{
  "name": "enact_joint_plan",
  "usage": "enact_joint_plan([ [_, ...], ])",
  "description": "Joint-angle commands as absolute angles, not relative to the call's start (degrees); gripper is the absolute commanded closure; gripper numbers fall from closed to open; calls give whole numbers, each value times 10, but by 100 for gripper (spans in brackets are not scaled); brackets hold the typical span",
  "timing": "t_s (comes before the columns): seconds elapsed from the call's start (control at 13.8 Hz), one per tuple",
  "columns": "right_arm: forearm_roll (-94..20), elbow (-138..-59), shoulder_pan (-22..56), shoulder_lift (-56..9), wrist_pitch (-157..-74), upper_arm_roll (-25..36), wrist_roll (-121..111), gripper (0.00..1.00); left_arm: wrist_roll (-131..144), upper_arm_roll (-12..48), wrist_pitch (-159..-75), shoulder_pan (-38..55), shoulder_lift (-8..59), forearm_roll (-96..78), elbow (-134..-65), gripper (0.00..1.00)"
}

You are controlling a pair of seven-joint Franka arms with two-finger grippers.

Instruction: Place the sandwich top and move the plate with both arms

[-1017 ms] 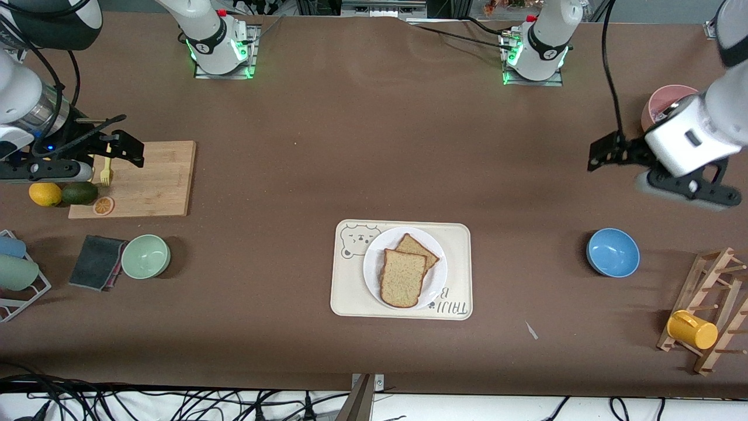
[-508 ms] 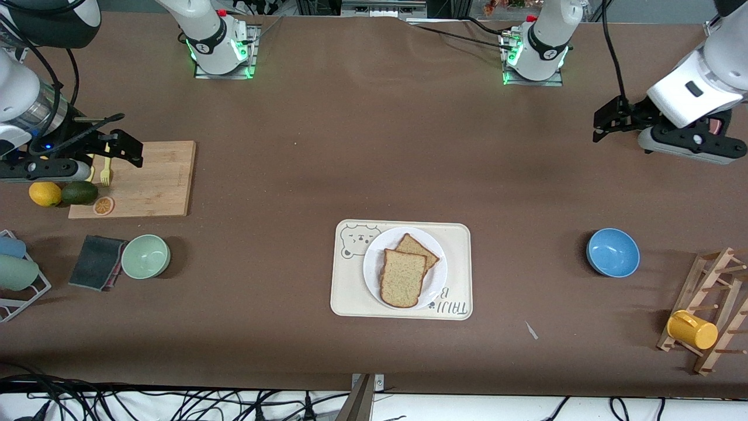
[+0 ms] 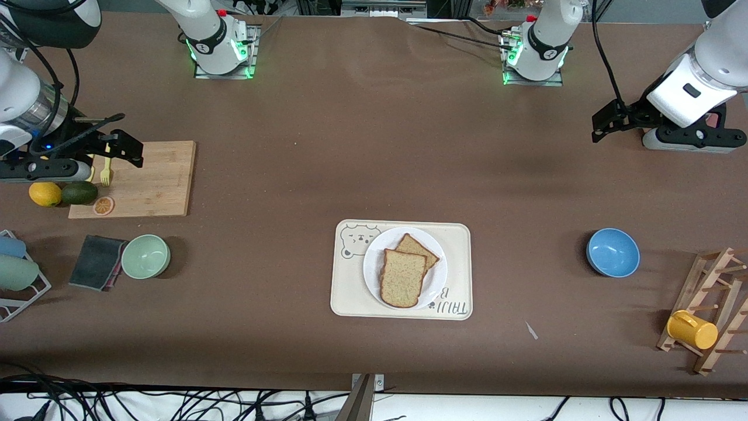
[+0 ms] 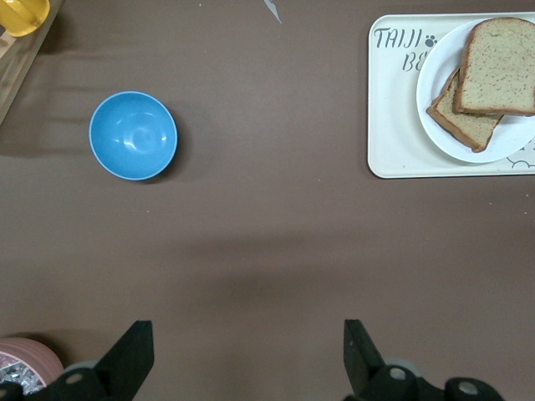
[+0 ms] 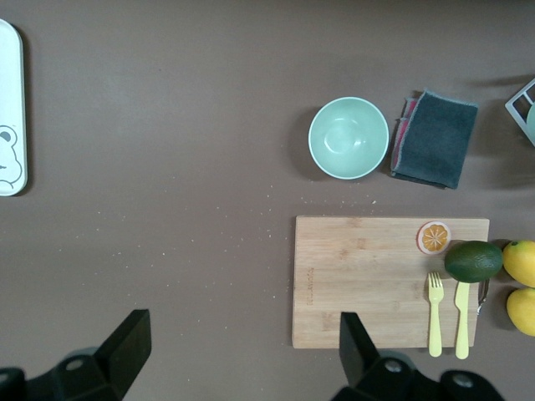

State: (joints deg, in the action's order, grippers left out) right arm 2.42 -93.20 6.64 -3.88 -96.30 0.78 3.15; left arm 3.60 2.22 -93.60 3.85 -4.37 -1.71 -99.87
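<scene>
On the round white plate (image 3: pixel 435 279), itself on the cream bear tray (image 3: pixel 459 266), the speckled wholemeal sandwich top (image 3: pixel 403 278) covers a darker slice (sandwich seemingly closed). Left gripper (image 3: pixel 602 124) and right gripper (image 3: pixel 125 149) hang wide open and empty over the table's ends, well apart from it.

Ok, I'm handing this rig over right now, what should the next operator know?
Left gripper: open, empty, up over bare table near the pink cup.
Right gripper: open, empty, over the cutting board.
Sandwich top already lies on the darker slice, on the plate, which sits on the bear tray.
Left: nothing.
</scene>
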Motion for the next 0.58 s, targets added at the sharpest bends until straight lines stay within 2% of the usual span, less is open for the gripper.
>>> enact_joint_plan([
  [0.0,24,-926,63,-38,-961,4,38,0,41,19,-940,50,-53,2,-1003,0],
  [0.51,27,-926,64,-38,-962,4,38,0,45,18,-938,51,-28,-2,-967,0],
])
